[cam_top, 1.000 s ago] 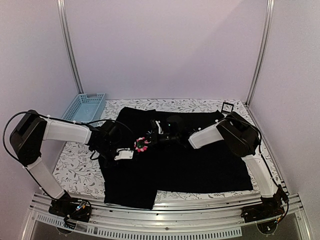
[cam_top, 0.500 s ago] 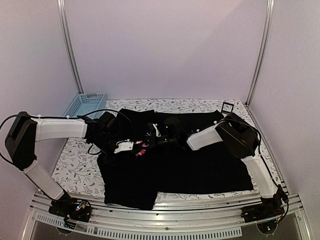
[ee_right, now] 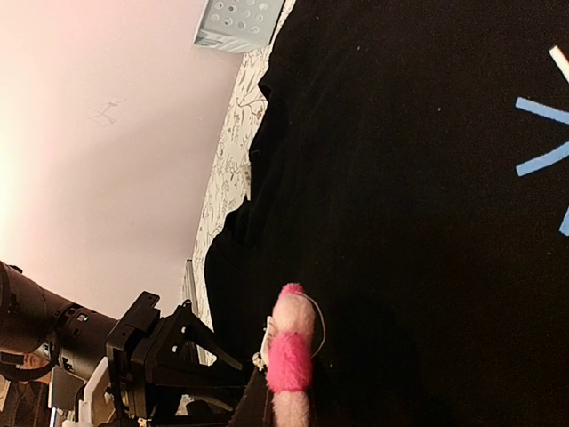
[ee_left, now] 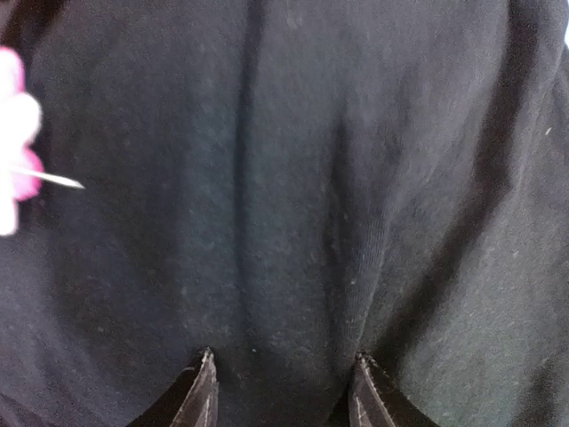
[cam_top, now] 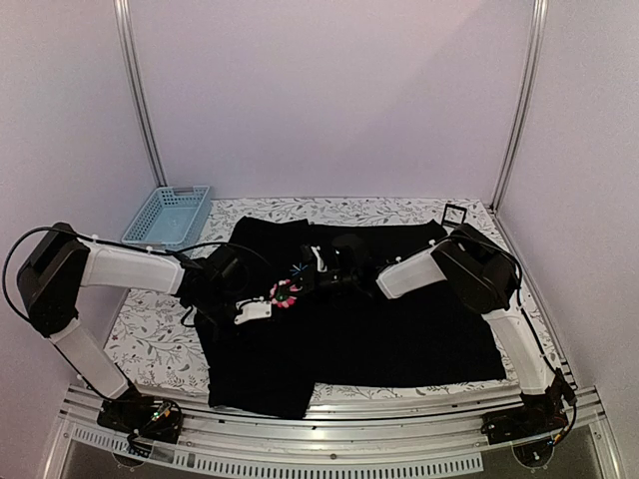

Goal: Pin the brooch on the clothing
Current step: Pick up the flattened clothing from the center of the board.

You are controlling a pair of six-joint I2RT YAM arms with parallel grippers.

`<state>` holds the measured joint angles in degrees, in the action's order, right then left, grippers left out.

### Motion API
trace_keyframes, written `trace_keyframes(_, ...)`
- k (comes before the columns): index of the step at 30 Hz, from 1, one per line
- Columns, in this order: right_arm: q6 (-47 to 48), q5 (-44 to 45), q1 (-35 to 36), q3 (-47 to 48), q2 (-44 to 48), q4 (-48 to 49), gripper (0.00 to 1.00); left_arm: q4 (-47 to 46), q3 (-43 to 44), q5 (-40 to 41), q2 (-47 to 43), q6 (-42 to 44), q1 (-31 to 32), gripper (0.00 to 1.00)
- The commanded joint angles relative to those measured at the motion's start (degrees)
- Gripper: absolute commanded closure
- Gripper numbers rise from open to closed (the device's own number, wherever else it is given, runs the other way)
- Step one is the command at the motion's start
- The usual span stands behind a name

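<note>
Far left on the table (cam_top: 140,339), blue basket (cam_top: 170,215); next, left jaws parted partway over the clothing (cam_top: 399,329), gripping nothing, bare black fabric between them; just right, the brooch (cam_top: 285,292) at the chest area, clamped in the closed right jaws, needle exposed; blue star emblem (ee_right: 542,111) nearby; small black stand (cam_top: 455,214) far right.

Soft, even light fills the overhead view: pale walls are bright, while the black clothing (cam_top: 399,329) swallows nearly all detail. At the left wrist the brooch (ee_left: 13,133) is blown out and blurred at the frame edge. The right wrist's wall glows pinkish-white, perhaps lit from the left.
</note>
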<state>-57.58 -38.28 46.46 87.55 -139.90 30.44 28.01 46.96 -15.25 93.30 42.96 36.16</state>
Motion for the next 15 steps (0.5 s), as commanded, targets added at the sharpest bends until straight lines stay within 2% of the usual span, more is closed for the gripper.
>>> trace_keyframes(1, 0.52, 0.42, -0.18, -1.18, 1.45, -0.3, 1.0, -2.41, -2.5, 3.34, -0.71, 1.27, 1.31, 0.49)
trace_keyframes(3, 0.54, 0.58, -0.1, -1.28, 1.62, -0.16, 1.0, -3.18, -2.98, 3.72, -0.58, 0.67, 1.37, 0.55)
trace_keyframes(6, 0.12, 0.14, 0.02, -1.2, 1.51, 0.67, 1.0, -4.37, -2.89, 3.13, -0.81, 0.15, 1.37, 0.74)
trace_keyframes(8, -0.15, -0.2, 0.23, -0.96, 1.32, 0.85, 1.0, -3.95, -2.21, 2.3, -1.29, 0.15, 1.37, 0.82)
trace_keyframes(12, -0.49, -0.79, 0.75, -0.36, 1.34, 0.58, 1.0, 0.73, 0.57, -1.34, -2.55, 0.9, 1.37, 0.9)
trace_keyframes(15, -1.05, -1.47, 1.32, 0.51, 1.04, 0.33, 1.0, 2.49, 1.7, -2.7, -3.72, 2.22, 1.28, 0.91)
